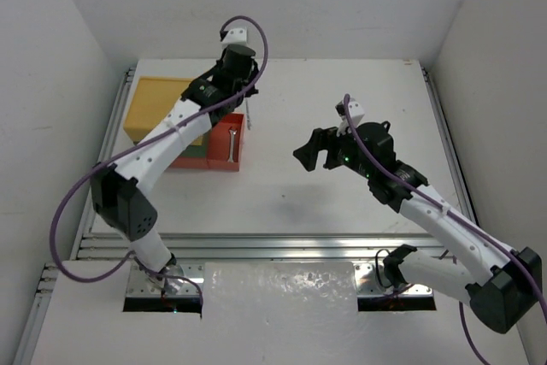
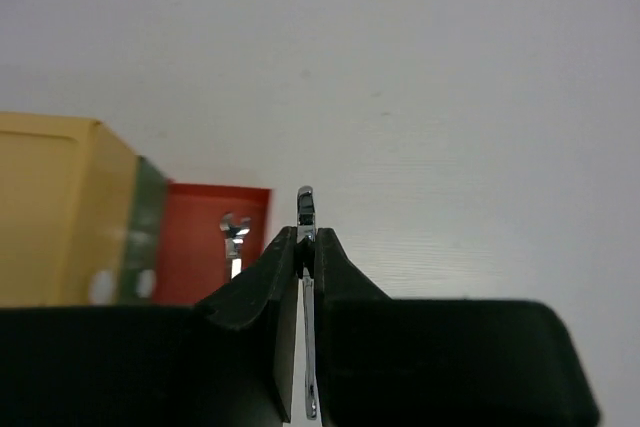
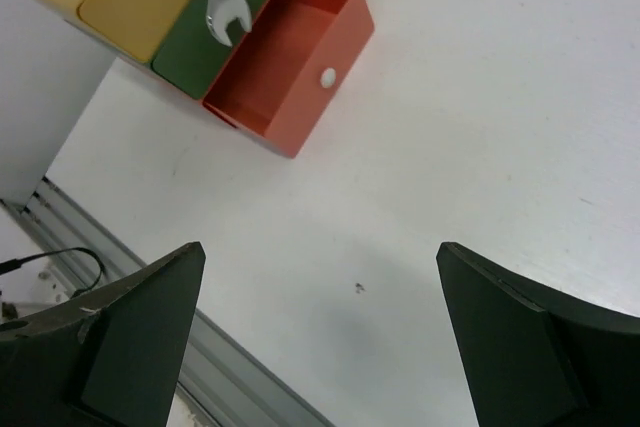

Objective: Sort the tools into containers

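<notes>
Three drawer boxes stand at the table's far left: yellow (image 1: 154, 104), dark green (image 1: 195, 150) and red-orange (image 1: 224, 164), the red one pulled open. A silver wrench (image 1: 232, 144) lies inside the red drawer (image 2: 195, 247); it also shows in the left wrist view (image 2: 235, 237). My left gripper (image 1: 249, 102) is shut on a second silver wrench (image 2: 306, 202), held edge-on and upright just right of the red drawer. This wrench hangs in the right wrist view (image 3: 225, 2) too. My right gripper (image 1: 309, 153) is open and empty above mid-table (image 3: 320, 252). No other tools show.
Aluminium rails run along the table's near edge (image 1: 256, 245) and left side (image 1: 115, 126). White walls close in the back and both sides. A black cable (image 3: 60, 257) lies beside the near rail (image 3: 230, 367).
</notes>
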Motion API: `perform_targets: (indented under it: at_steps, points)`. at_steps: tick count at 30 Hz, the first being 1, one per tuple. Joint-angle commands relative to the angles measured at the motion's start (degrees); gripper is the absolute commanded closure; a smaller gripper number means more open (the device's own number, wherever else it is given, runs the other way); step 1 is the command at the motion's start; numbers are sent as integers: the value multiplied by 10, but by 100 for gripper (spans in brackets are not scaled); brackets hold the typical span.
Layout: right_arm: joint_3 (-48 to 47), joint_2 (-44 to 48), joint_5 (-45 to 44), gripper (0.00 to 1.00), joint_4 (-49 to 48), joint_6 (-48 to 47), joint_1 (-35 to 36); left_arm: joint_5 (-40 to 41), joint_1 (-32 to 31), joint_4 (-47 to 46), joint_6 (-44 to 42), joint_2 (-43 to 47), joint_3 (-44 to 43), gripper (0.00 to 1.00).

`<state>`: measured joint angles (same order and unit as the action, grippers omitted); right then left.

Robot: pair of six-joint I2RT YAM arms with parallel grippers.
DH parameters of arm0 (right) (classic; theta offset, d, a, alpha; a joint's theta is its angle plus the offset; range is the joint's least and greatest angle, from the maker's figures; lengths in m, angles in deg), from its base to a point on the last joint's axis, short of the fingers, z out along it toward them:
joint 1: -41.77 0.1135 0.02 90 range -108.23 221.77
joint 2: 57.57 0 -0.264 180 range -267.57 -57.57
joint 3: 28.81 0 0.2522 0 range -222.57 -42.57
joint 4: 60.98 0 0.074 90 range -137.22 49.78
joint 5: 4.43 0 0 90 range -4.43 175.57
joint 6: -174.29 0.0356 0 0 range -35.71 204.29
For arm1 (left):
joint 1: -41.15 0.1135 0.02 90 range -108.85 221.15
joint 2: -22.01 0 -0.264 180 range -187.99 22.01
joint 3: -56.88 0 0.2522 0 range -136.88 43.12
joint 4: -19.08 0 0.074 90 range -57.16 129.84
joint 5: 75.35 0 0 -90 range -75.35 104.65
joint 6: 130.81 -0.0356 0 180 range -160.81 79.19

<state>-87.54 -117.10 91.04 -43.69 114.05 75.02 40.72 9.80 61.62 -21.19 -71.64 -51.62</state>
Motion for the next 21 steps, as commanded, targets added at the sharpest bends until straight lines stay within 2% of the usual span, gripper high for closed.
perform_targets:
  at_steps: [1, 7, 8, 9, 10, 12, 14, 16, 18, 19, 21]
  points:
    - [20, 32, -18, 1, 27, -8, -13, 74, 48, 143, -87, -84, -68, 100]
    - [36, 59, 9, 1, 31, -15, -22, 67, 80, 166, -110, -167, -119, 100]
    - [37, 60, 12, 1, 31, -15, -23, 64, 80, 168, -108, -172, -123, 96]
    - [37, 61, 14, 1, 31, -15, -23, 63, 80, 170, -107, -178, -124, 91]
    - [37, 61, 18, 1, 32, -15, -24, 62, 80, 175, -105, -180, -124, 74]
    - [37, 62, 23, 1, 34, -20, -25, 68, 80, 182, -100, -184, -126, 48]
    - [37, 64, 24, 1, 34, -22, -26, 79, 80, 202, -86, -185, -142, 41]
    - [38, 64, 23, 1, 35, -24, -27, 59, 75, 218, -71, -182, -163, 40]
    - [40, 64, 21, 1, 35, -25, -28, 49, 43, 207, -64, -172, -168, 45]
    - [39, 60, 19, 1, 36, -23, -28, 40, 25, 201, -63, -171, -168, 50]
    - [42, 57, 16, 1, 34, -21, -30, 43, -26, 187, -49, -184, -168, 68]
